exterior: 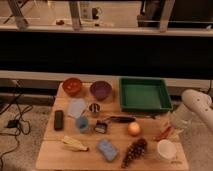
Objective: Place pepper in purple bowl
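Observation:
The pepper (164, 133), slim and red-orange, lies on the wooden table (150, 162) near its right edge, to the right of a round orange fruit (133, 129). My gripper (175, 126) comes down from the white arm (200, 106) at the right and sits right at the pepper's upper right end; whether it touches the pepper does not show. The purple bowl (101, 90) stands at the back of the table, left of centre, beside a red-orange bowl (72, 86).
A green tray (145, 94) stands at the back right. A white cup (165, 149), a dark grape bunch (134, 151), a blue sponge (107, 149), a yellow item (74, 144), a black remote (59, 120), a blue cup (82, 123) and a small can (94, 108) are spread over the table.

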Robot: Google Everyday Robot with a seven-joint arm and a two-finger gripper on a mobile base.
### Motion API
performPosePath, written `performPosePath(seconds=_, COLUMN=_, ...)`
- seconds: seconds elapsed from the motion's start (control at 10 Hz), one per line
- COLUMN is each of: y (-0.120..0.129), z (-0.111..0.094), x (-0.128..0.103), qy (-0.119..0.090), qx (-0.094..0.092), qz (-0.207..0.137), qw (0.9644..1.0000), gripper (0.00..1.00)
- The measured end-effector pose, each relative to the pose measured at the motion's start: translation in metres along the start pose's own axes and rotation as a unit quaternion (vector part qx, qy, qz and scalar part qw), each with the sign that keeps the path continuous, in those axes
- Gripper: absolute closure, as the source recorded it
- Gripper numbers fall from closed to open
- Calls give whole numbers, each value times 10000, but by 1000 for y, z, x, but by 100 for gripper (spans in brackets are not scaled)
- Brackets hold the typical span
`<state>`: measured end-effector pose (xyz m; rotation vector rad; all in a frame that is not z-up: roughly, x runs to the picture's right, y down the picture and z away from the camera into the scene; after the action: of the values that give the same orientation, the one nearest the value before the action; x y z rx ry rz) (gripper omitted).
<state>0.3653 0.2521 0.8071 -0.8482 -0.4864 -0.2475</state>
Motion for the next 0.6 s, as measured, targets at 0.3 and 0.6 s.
performPosePath(seconds=0.3, y=1, z=1, x=1, qy=-1, qx=2, qz=19, qw=10000, gripper=53)
performPosePath(seconds=0.6, y=2, z=0, x=4, qy=-11, qx=43, qz=53, qw=10000, gripper=77)
